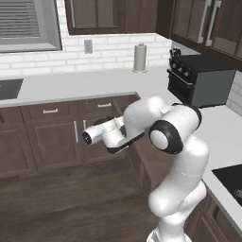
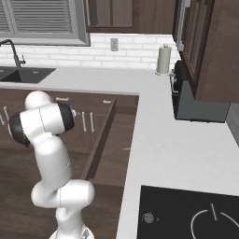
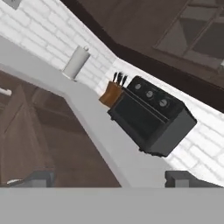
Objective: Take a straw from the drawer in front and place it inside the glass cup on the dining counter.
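At the left of the right base view the arm [image 2: 46, 140] is folded high. At centre the drawer [image 2: 100, 140] stands pulled out from the corner cabinets. A pale fleck [image 2: 126, 149] on its floor may be the straw, though it is too small to tell. Right of it run the grey counter [image 2: 163, 135] and the black oven [image 2: 196, 109]. In the hand view the gripper [image 3: 111, 180] has its jaws wide apart and empty, aimed at the oven rather than the drawer. The step in hand looks like fetching the straw. The next move calls for tipping the hand down over the drawer, then a fine pinch.
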Controlling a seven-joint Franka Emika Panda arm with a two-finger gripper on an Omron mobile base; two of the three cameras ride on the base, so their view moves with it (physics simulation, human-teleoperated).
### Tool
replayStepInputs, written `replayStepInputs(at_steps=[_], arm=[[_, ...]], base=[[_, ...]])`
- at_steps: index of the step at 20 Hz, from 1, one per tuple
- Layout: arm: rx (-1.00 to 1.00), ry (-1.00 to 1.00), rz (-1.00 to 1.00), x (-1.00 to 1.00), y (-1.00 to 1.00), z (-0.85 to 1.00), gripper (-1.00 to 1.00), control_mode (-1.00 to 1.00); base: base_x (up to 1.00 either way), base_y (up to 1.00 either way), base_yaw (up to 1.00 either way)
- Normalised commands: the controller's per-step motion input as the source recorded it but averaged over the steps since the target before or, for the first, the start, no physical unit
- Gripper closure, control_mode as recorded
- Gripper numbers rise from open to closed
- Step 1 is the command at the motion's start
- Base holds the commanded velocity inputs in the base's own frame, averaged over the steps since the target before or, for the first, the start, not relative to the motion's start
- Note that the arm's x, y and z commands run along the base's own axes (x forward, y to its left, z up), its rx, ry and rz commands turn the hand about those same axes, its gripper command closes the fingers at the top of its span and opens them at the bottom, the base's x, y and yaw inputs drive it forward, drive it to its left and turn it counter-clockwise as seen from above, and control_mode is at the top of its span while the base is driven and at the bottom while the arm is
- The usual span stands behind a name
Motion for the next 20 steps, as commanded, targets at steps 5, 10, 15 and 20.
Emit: replayStepInputs(at_steps=[5,10,15,20], arm=[[0.35,-0.02,-0.14,-0.09,-0.20,0.82,-1.00,-1.00],[0.55,0.00,-0.18,-0.07,-0.52,0.42,-1.00,-1.00],[0.69,0.10,-0.19,-0.17,-0.61,0.23,-1.00,-1.00],[0.61,0.23,-0.22,0.00,-0.53,0.01,-1.00,-1.00]], base=[[0.00,0.00,0.00],[0.00,0.00,0.00],[0.00,0.00,0.00],[0.00,0.00,0.00]])
